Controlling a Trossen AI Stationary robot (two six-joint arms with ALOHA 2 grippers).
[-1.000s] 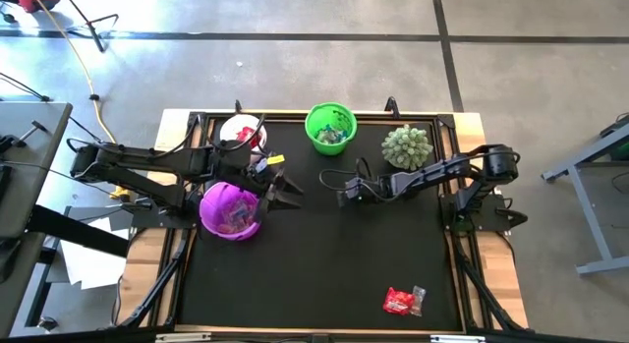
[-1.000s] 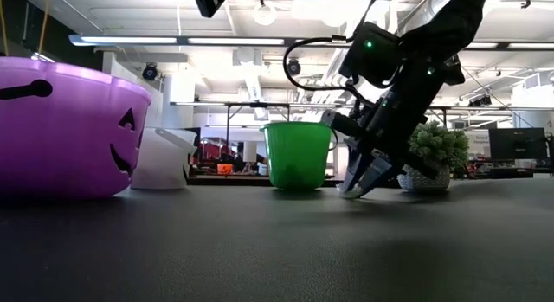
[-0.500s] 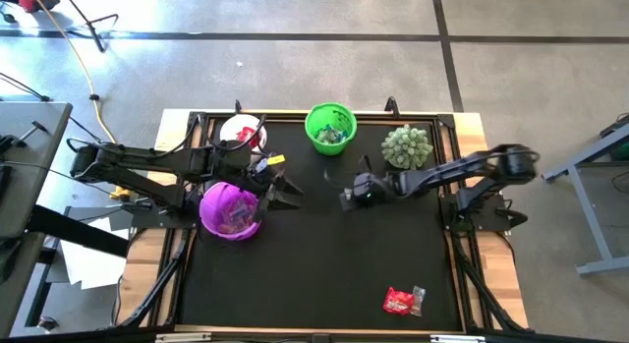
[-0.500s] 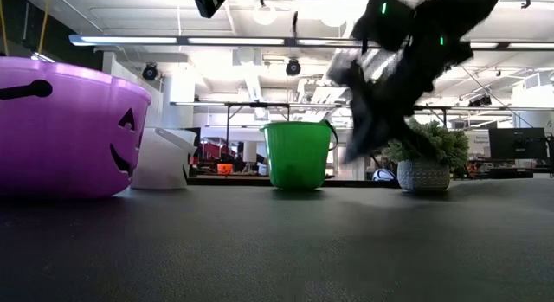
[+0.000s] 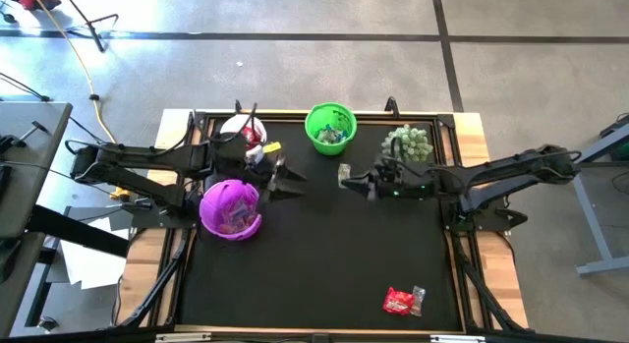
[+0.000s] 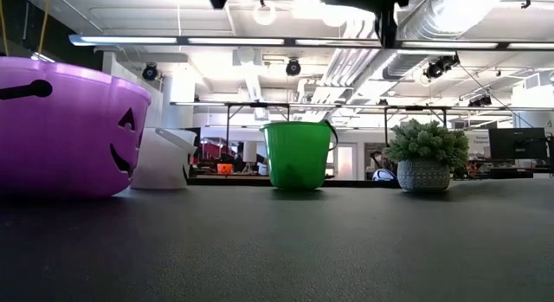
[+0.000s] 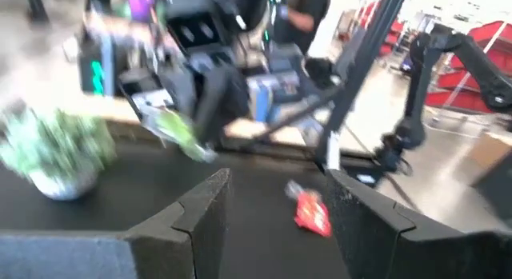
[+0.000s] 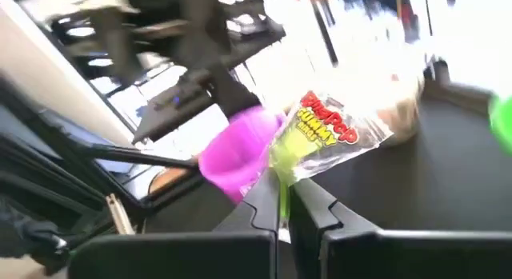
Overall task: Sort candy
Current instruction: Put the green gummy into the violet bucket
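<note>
Right jaws pinch a candy (image 8: 332, 139) above the black table (image 5: 324, 255).

Purple pumpkin bucket (image 6: 65, 129), white cup (image 6: 163, 159), green bucket (image 6: 298, 154), potted plant (image 6: 421, 155).

Bright, even light falls from overhead strip lamps (image 6: 260, 41) visible in the low view, and it leaves only soft shadows on the dark table (image 5: 324, 255). Both wrist views are smeared by motion blur, with the background washed out white in the right wrist view. The low view is sharp on the purple bucket (image 6: 69, 129), while the dark arm at its upper edge is blurred.
</note>
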